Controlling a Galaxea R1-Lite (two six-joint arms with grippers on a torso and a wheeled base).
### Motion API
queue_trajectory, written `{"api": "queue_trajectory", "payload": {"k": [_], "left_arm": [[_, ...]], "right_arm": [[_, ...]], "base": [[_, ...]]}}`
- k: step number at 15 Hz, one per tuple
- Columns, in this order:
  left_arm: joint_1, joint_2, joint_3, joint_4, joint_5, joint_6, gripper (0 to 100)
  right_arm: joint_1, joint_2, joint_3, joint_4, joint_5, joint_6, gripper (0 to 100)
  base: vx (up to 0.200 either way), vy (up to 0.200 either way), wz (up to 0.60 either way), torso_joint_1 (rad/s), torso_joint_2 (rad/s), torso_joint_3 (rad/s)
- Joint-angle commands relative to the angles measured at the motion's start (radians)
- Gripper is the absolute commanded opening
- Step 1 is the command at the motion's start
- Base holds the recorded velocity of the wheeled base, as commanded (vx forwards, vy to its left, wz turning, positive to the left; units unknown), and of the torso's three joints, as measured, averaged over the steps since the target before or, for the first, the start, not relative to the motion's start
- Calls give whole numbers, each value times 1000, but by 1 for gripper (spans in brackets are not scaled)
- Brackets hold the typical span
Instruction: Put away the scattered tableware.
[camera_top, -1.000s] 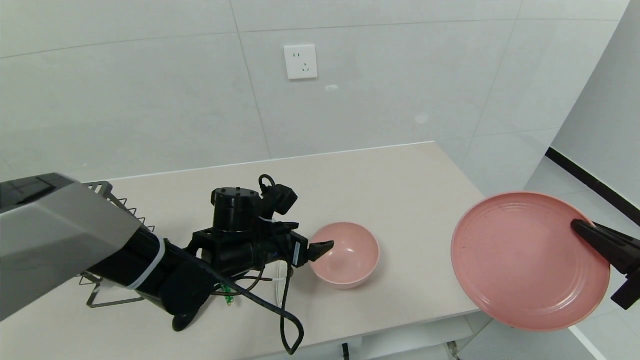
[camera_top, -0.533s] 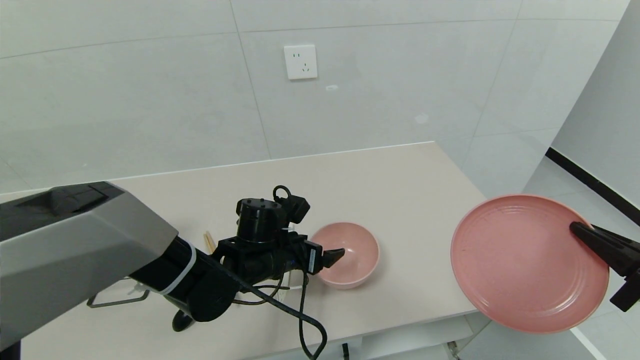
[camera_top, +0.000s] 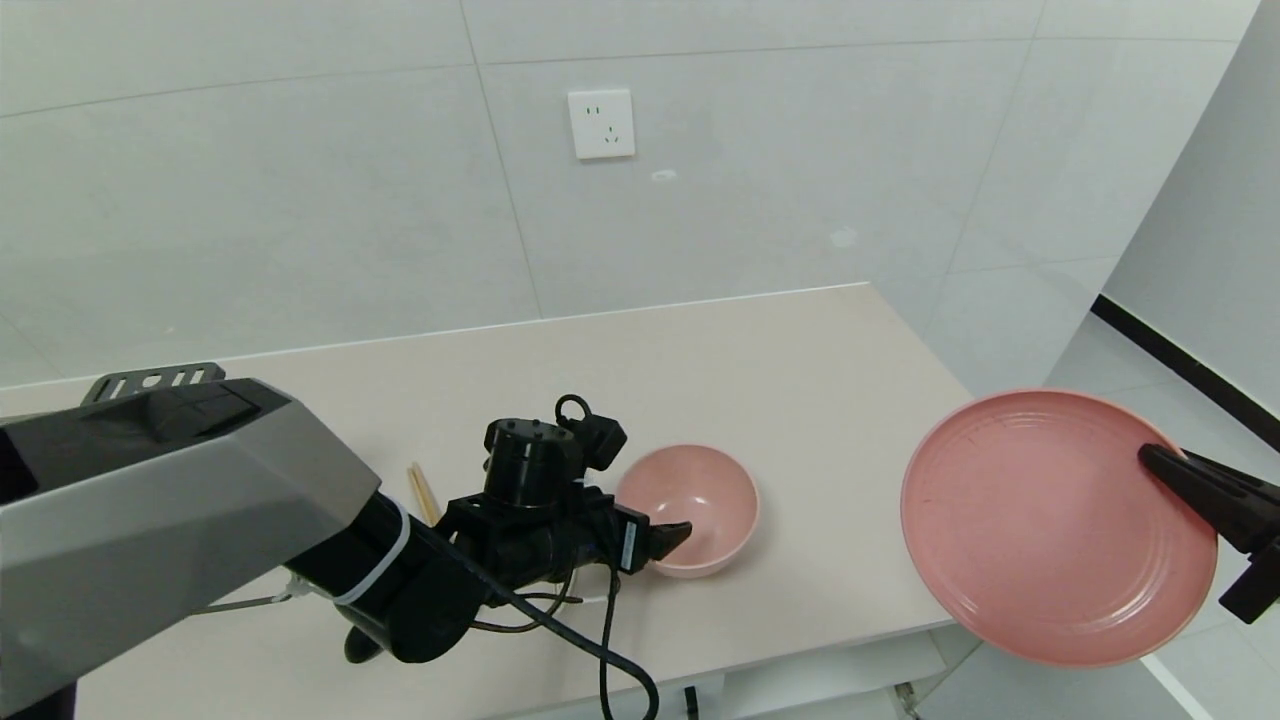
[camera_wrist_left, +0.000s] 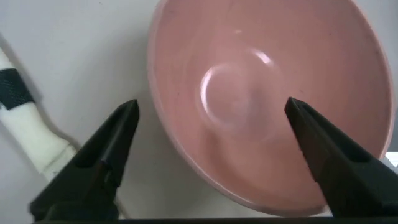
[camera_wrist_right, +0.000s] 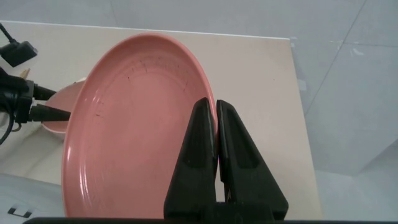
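Two pink pieces: left gripper (camera_wrist_left: 211, 109) jaws wide astride bowl (camera_top: 700, 500) rim; right gripper (camera_wrist_right: 216, 112) jaws clamp plate (camera_wrist_right: 130, 137).

The back wall (camera_top: 300, 200) is covered with large pale grey tiles with thin seams between them. A white socket (camera_top: 601, 123) sits on it, above the far edge of the bench (camera_top: 760, 370). The bench has a plain beige top and stands against this wall. To the right of it lies a light tiled floor (camera_top: 1010, 330). At far right rises a grey side wall (camera_top: 1210, 200) with a black skirting strip (camera_top: 1180, 370) along its foot.
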Motion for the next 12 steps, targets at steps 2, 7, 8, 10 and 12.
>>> {"api": "queue_trajectory", "payload": {"k": [2, 7, 8, 10, 12], "left_arm": [[-15, 9, 13, -6, -1, -19, 0], [-4, -115, 26, -174, 7, 12, 0], [3, -152, 33, -197, 13, 32, 0], [28, -215, 48, -225, 17, 59, 0], [54, -259, 59, -243, 13, 61, 0]], "right_arm": [[0, 1, 0, -2, 1, -1, 0], [0, 0, 0, 0, 1, -1, 0], [0, -2, 0, 0, 1, -1, 0], [0, -5, 0, 0, 1, -1, 0], [0, -6, -2, 0, 1, -2, 0]], "base": [[0, 0, 0, 0, 0, 0], [0, 0, 0, 0, 0, 0], [0, 0, 0, 0, 0, 0], [0, 0, 0, 0, 0, 0], [0, 0, 0, 0, 0, 0]]}}
